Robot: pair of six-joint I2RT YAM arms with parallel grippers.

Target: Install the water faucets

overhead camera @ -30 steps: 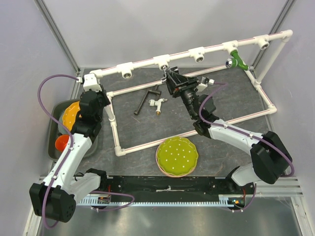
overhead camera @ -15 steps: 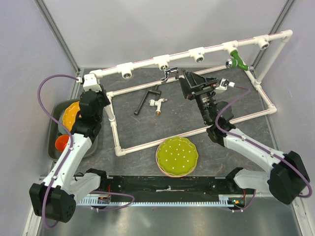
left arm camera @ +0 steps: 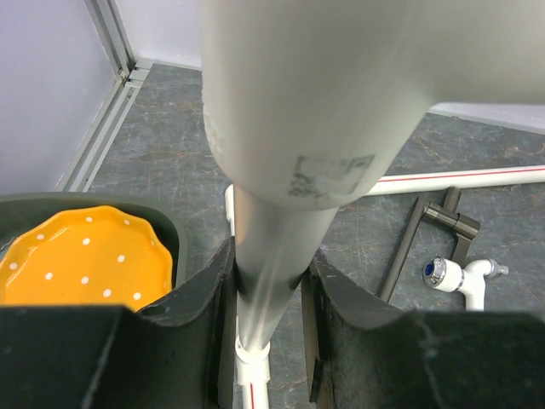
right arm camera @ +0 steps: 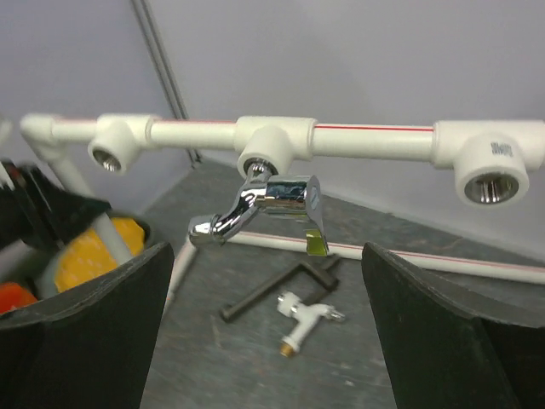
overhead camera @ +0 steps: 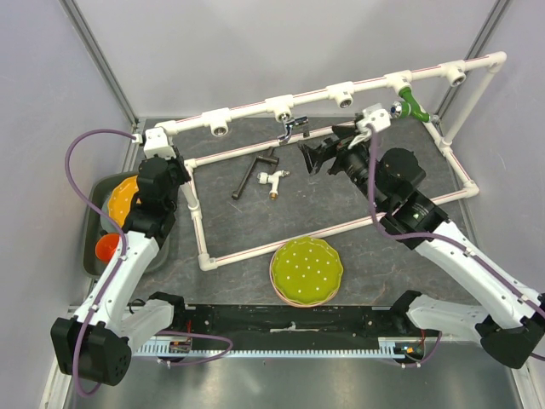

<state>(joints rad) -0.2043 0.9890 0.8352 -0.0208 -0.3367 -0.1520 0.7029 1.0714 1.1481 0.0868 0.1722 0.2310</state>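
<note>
silver tap (right arm camera: 255, 204) sits in a tee (right arm camera: 266, 143) of the frame (right arm camera: 366, 129). the white tap (overhead camera: 274, 179) lies on the dark mottled worktop (overhead camera: 255, 230), but the silver one is still next. right tool (overhead camera: 313, 158) gapes empty and must grip the silver tap again. left tool (left arm camera: 268, 324) clamps a frame upright. pale walls (overhead camera: 255, 51) all round.

The silver faucet (right arm camera: 260, 209) is mirror-bright polished metal. The white faucet (right arm camera: 300, 308) looks like smooth plastic, its tip brass-coloured metal. The pipe frame (right arm camera: 366, 136) is smooth, matt white plastic. The worktop (overhead camera: 255, 221) is dull, mottled dark grey, stone-like. The L-shaped bar (overhead camera: 253, 173) is matt black.
</note>
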